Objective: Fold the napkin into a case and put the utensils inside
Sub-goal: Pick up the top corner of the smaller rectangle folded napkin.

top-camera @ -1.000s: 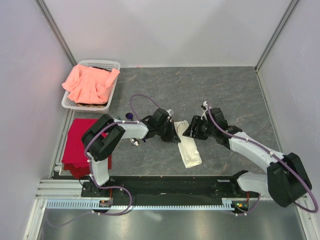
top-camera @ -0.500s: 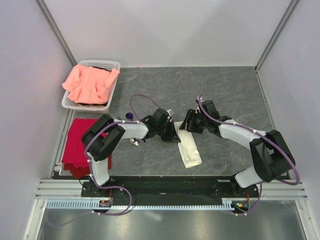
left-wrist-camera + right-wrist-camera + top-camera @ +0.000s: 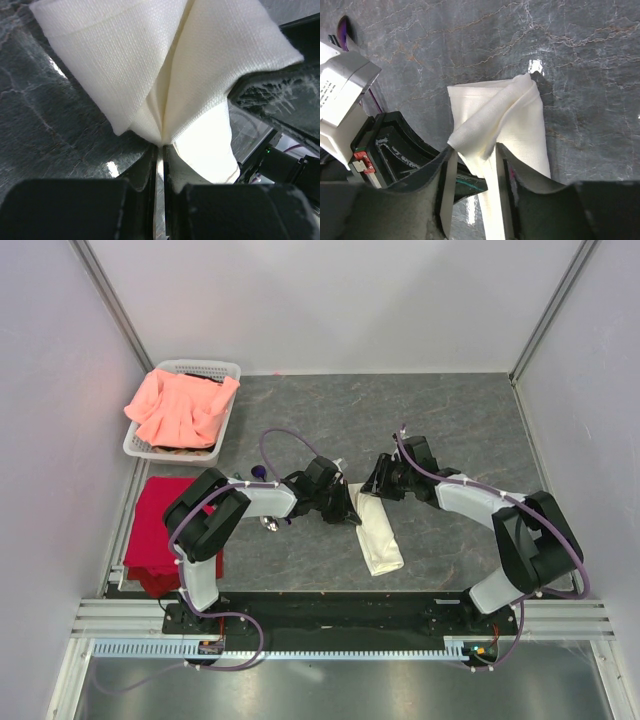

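The cream-white napkin (image 3: 380,532) lies folded into a narrow strip, the case, at the table's middle. My left gripper (image 3: 352,510) is shut on the strip's far left edge, and the pinched cloth (image 3: 165,90) lifts into a tent in front of its jaws. My right gripper (image 3: 373,486) is open at the strip's far end. A raised fold of the napkin (image 3: 490,120) sits between its fingers (image 3: 446,172). A purple utensil head (image 3: 343,27) shows at the far left of the right wrist view. A shiny spoon bowl (image 3: 268,526) peeks out under my left arm.
A white basket (image 3: 228,370) holding a salmon-pink cloth (image 3: 180,405) stands at the back left. A red cloth (image 3: 155,525) lies on the table's front left corner. Walls close in the left, back and right sides.
My right gripper has moved left and away to the napkin's far end and now straddles its raised fold. My left gripper has held still on the cloth.
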Available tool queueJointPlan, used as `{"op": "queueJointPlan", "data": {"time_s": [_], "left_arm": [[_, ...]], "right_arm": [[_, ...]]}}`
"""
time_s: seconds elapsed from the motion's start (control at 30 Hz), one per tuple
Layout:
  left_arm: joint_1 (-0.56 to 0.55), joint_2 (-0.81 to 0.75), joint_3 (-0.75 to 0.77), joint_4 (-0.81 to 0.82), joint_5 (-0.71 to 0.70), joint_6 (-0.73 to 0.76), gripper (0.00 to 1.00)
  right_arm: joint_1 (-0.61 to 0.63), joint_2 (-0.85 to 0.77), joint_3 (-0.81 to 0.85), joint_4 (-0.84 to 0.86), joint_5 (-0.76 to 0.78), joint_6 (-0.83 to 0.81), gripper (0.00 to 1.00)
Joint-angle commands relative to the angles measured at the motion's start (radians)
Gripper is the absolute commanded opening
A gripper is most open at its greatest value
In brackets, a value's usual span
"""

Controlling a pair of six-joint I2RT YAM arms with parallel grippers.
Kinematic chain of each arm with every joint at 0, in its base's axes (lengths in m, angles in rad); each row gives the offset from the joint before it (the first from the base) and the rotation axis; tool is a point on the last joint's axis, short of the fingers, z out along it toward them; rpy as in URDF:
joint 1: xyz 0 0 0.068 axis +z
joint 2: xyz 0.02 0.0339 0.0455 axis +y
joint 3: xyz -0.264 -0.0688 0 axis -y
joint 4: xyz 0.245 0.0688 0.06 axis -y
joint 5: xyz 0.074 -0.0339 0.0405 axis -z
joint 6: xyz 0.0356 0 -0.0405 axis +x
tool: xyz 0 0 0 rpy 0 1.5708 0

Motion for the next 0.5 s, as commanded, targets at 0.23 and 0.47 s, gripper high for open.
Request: {"op": "queueJointPlan", "data": {"time_s": [0.23,0.47], "left_arm": [[-0.018,-0.012,-0.014,-0.045,-0.033,0.02,0.02],[-0.018,-0.089,-0.027,-0.059,-0.076,0.051,0.27]], "right_arm": [[-0.006,0.027,0.036,0.077,-0.026,0.023,0.23],[-0.018,0.028,0.025,0.074,-0.033,0.021,0.0]]}}
